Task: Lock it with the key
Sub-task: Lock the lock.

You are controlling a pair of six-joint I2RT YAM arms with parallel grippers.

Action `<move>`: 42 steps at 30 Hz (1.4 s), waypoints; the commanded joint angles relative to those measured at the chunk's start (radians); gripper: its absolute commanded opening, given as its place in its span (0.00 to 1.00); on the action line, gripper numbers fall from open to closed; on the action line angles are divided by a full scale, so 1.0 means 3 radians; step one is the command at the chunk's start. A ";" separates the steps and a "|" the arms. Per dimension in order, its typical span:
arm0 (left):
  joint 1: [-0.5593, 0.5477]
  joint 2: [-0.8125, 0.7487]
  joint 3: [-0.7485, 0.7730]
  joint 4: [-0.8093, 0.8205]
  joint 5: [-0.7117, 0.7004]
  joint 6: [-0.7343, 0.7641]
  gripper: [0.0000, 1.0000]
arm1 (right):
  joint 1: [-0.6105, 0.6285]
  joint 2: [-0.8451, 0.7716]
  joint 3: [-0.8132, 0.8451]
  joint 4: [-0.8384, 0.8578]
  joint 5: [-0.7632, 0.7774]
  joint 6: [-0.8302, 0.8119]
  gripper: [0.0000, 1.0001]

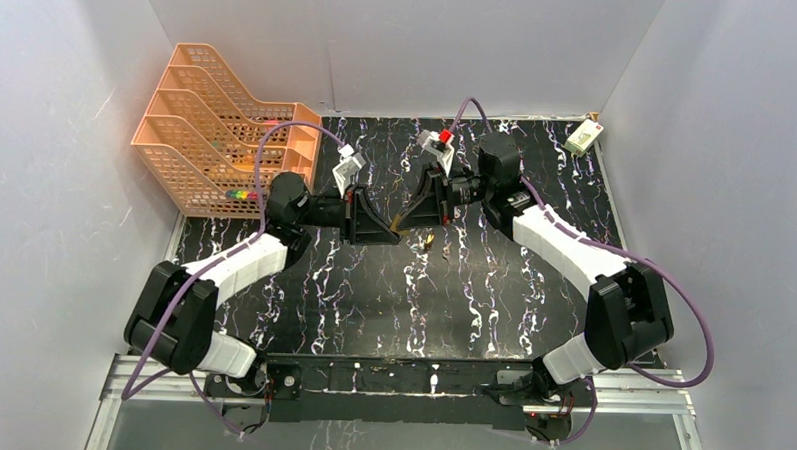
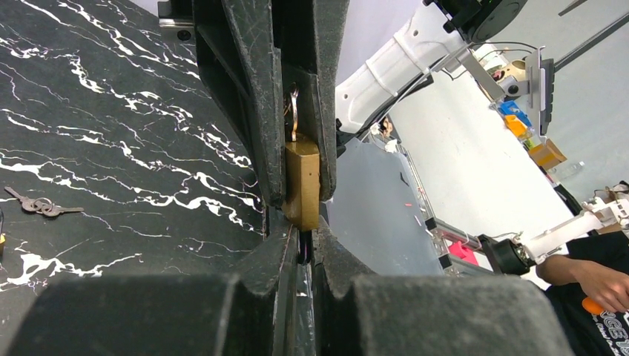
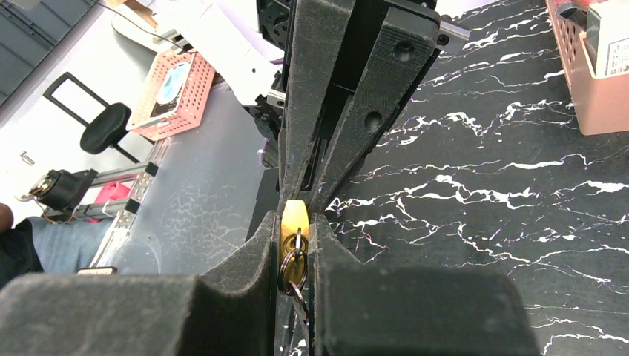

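Our right end effector [image 3: 295, 237] is clamped on the brass padlock [image 2: 302, 182], steadying it with the keyhole end facing 9 o'clock. Our left end effector [image 2: 304, 245] meets it there, pinched nearly shut. We guess that's on the key, which is hidden between the pads. Spare keys [image 2: 41, 206] lie on the bench [image 2: 111, 148] at 4 o'clock.

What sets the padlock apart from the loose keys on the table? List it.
The padlock is brass-coloured and blocky; the loose keys are dark and thin. The padlock is clamped in the right gripper, off the table; the loose keys lie flat on it, untouched. Both look metal.
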 commanded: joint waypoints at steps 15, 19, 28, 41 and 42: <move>-0.0266 -0.0377 0.0093 -0.0325 -0.0795 0.0218 0.00 | 0.0445 -0.0089 0.0152 0.0319 0.0537 -0.0100 0.00; -0.0266 -0.0356 0.0096 -0.0374 -0.0831 0.0240 0.00 | 0.0444 -0.0117 0.0144 0.0294 0.0557 -0.0108 0.00; -0.0266 -0.0473 0.0132 -0.0673 -0.0875 0.0413 0.00 | 0.0443 -0.0206 0.0121 0.0214 0.0671 -0.0172 0.00; -0.0174 -0.0868 0.0257 -0.1531 -0.1128 0.0971 0.00 | 0.0396 -0.0448 -0.0105 0.0062 0.0929 -0.0362 0.00; -0.0165 -0.0863 0.0263 -0.1532 -0.1119 0.0964 0.00 | 0.0394 -0.0453 -0.0114 0.0061 0.0932 -0.0364 0.00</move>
